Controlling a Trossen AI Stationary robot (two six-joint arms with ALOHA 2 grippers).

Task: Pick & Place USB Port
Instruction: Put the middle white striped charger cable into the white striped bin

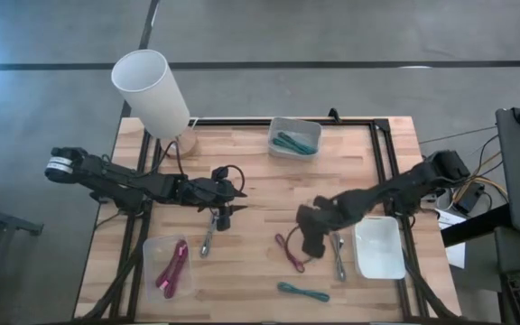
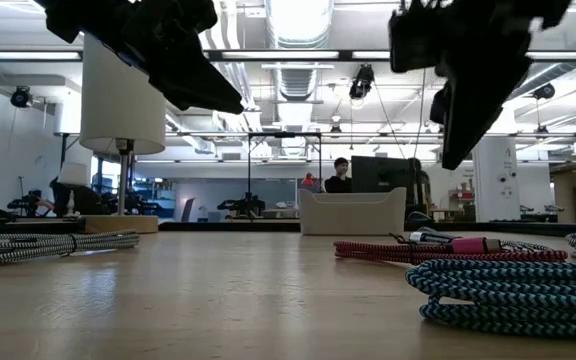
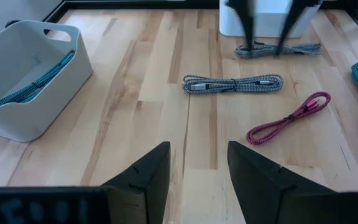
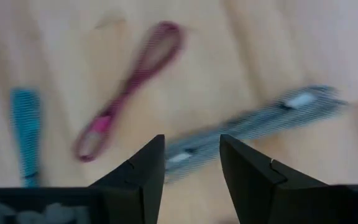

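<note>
right hand (image 1: 312,236) open, empty, above desk (image 1: 260,185) | grey braided cable (image 1: 338,255) beside empty white bin (image 1: 379,248), pink cable (image 1: 288,251) near | judged light, limp, grippy; pinch bundled middle | left hand (image 1: 225,212) open over other grey cable (image 1: 208,236)

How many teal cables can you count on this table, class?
2. One teal cable lies in the white bin at the table edge by the lamp; the second teal cable lies loose near the opposite edge. The arms could hide another.
</note>
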